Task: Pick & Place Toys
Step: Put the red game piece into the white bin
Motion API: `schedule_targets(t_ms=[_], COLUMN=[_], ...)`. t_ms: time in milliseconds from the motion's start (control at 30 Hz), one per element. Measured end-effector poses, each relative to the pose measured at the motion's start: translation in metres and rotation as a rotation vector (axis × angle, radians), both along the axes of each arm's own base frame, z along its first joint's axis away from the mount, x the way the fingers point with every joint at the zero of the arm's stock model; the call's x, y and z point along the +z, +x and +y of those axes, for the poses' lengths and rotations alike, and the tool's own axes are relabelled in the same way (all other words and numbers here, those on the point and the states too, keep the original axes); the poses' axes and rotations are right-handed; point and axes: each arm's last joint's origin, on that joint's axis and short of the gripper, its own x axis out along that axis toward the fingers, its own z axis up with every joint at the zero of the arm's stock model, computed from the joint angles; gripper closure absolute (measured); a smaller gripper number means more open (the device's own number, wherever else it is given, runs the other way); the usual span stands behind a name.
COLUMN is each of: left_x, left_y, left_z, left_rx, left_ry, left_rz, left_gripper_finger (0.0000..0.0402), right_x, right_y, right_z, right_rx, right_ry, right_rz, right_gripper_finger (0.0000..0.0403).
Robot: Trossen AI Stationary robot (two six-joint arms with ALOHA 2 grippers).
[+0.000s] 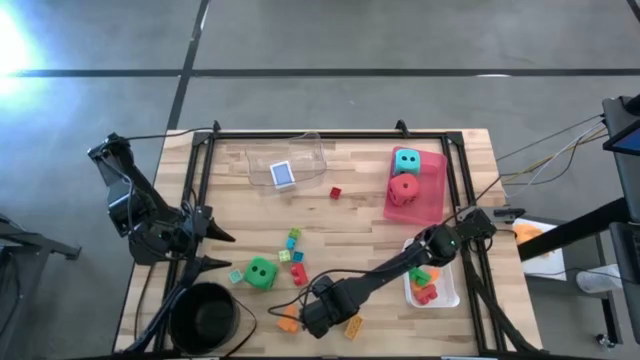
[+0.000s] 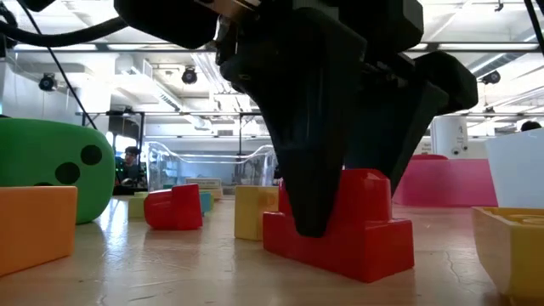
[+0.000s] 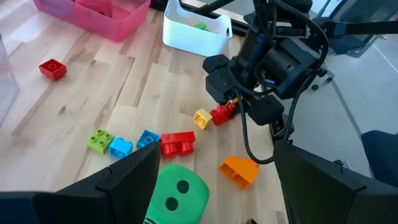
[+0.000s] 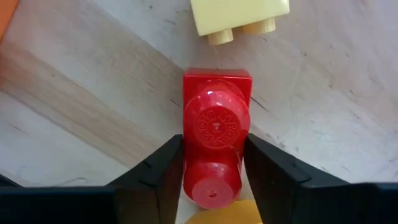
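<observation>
A: Gripping anything, the right end effector (image 4: 213,163)?

B: Its fingers (image 4: 152,171) press both sides of a red brick (image 4: 216,134) standing on the worktop (image 1: 360,215), low centre of the high view.

A: Around it?

B: A yellow brick (image 4: 239,18) just beyond. The left end effector (image 1: 222,250) waits wide at the left edge, near the green die (image 1: 261,272).

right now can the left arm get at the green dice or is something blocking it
Probably yes. The green dice sits on bare wood just ahead of the open left gripper, with nothing blocking the way; the right gripper works a red brick farther off.
</observation>
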Motion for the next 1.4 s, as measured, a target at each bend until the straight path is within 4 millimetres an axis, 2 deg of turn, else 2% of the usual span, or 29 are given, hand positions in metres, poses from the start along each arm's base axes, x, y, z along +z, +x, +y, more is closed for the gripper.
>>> schedule_targets(t_ms=[233,567,833,1133,1267,1400], left_x=[0.000,0.000,0.000,0.000,-0.001,0.000], left_y=[0.000,0.000,0.000,0.000,0.000,0.000], left_z=[0.000,0.000,0.000,0.000,0.000,0.000], left_rx=[0.000,0.000,0.000,0.001,0.001,0.002], left_ry=[-0.001,0.000,0.000,0.003,0.003,0.004], left_rz=[0.000,0.000,0.000,0.002,0.002,0.002], left_gripper_finger=[0.0085,0.0086,0.0086,0.0086,0.0086,0.0085], right_x=[-0.002,0.008,0.043,0.095,0.110,0.117], right_y=[-0.001,0.000,-0.010,-0.033,-0.044,-0.058], right_z=[0.000,0.001,-0.005,-0.016,-0.023,-0.031], right_rx=[-0.006,0.010,0.015,0.008,-0.008,-0.039], right_ry=[0.002,0.012,0.004,0.007,-0.016,-0.055], right_rz=[0.002,-0.022,-0.046,-0.070,-0.069,-0.029], right_gripper_finger=[0.0287,0.0292,0.0305,0.0305,0.0305,0.0305])
